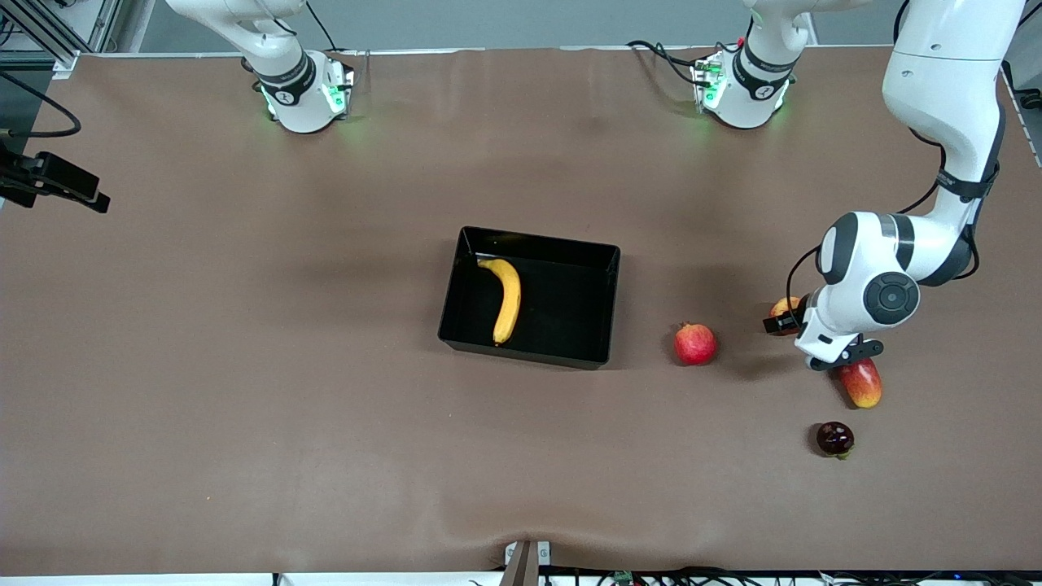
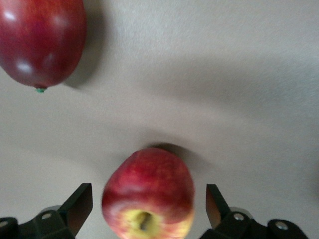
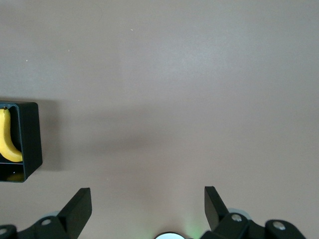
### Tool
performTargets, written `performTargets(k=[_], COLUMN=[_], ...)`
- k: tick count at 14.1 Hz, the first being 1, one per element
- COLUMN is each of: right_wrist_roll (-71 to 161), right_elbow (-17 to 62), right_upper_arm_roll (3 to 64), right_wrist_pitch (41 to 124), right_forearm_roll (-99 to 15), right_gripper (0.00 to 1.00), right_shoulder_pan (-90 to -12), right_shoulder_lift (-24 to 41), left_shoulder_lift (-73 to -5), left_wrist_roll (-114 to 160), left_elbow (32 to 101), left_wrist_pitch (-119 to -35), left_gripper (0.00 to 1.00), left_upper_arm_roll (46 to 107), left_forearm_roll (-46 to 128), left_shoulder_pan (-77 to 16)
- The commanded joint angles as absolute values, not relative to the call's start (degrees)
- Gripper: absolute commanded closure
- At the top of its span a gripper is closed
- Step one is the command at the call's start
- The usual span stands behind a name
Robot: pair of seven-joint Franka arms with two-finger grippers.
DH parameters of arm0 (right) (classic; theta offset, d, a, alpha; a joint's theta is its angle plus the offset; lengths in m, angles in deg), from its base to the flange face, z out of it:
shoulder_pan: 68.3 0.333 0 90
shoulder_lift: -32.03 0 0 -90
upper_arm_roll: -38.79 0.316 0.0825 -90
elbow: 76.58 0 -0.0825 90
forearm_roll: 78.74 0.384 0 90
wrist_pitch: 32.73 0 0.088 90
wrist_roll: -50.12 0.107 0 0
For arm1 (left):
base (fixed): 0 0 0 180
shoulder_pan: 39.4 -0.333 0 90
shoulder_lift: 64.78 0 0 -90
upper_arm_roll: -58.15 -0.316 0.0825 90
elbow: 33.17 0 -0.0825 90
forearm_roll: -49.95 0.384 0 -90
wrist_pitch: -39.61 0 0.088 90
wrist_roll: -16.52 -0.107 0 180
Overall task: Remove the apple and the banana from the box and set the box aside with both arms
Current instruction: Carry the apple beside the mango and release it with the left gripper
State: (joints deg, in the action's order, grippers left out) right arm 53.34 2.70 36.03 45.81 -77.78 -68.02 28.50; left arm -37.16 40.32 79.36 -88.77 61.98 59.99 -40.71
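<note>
Apple (image 2: pixel 148 194), red with yellow streaks, sits on the brown table (image 1: pixel 244 366) directly between the spread fingers (image 2: pixel 75 206) of my left gripper (image 2: pixel 148 209); I see a gap on each side of the fruit, so nothing is grasped. In the front view that left gripper (image 1: pixel 783 321) is low over the table toward the left arm's end, and only a sliver of the apple (image 1: pixel 783 307) shows past the wrist. Just beside it, nearer the front camera, lies the oblong red-orange mango (image 1: pixel 861 382), and nearer still a dark round fruit (image 1: pixel 835 439). A pomegranate (image 1: pixel 694 343) rests between the apple and the black tray (image 1: pixel 598 325).

Banana (image 1: pixel 506 298) lies inside the tray, along the side toward the right arm's end. My right gripper (image 3: pixel 148 211) hangs released, fingers (image 3: pixel 76 209) apart over bare table, with the tray's corner (image 3: pixel 30 139) and banana (image 3: pixel 7 142) at the edge of its wrist view; that arm waits. I can read no labels or writing on any item.
</note>
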Motion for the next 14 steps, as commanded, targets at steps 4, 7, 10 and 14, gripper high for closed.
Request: performTargets(k=[4,7,10,14], right_wrist_roll=[53.9,53.9,53.9,53.9], right_elbow=[2.3,2.4,2.3,2.3], right_upper_arm_roll=[35.6,35.6,35.6,35.6], right_wrist_pitch=[45.9,45.9,45.9,45.9], right_forearm_roll=[-78.0,-77.9,-78.0,-78.0], right_gripper=[0.0,0.0,0.0,0.0], right_shoulder_pan=[-67.6,-67.5,-67.5,-67.5], right_shoulder_lift=[28.1,28.1,28.1,28.1], left_shoulder_lift=[-44.0,-43.9,-42.6,-35.9], left_wrist_roll=[42.4,46.1,55.1,63.3], left_elbow=[74.5,68.9,66.2,57.6], left_wrist_pitch=[-78.9,-72.6,-72.2,-72.3], left_gripper=[0.0,0.0,0.0,0.0], left_upper_arm_roll=[67.9,74.0,80.6,81.0], left_forearm_roll=[60.9,60.6,60.8,61.4], left_shoulder_pan=[-39.0,-38.8,-37.0,-26.1])
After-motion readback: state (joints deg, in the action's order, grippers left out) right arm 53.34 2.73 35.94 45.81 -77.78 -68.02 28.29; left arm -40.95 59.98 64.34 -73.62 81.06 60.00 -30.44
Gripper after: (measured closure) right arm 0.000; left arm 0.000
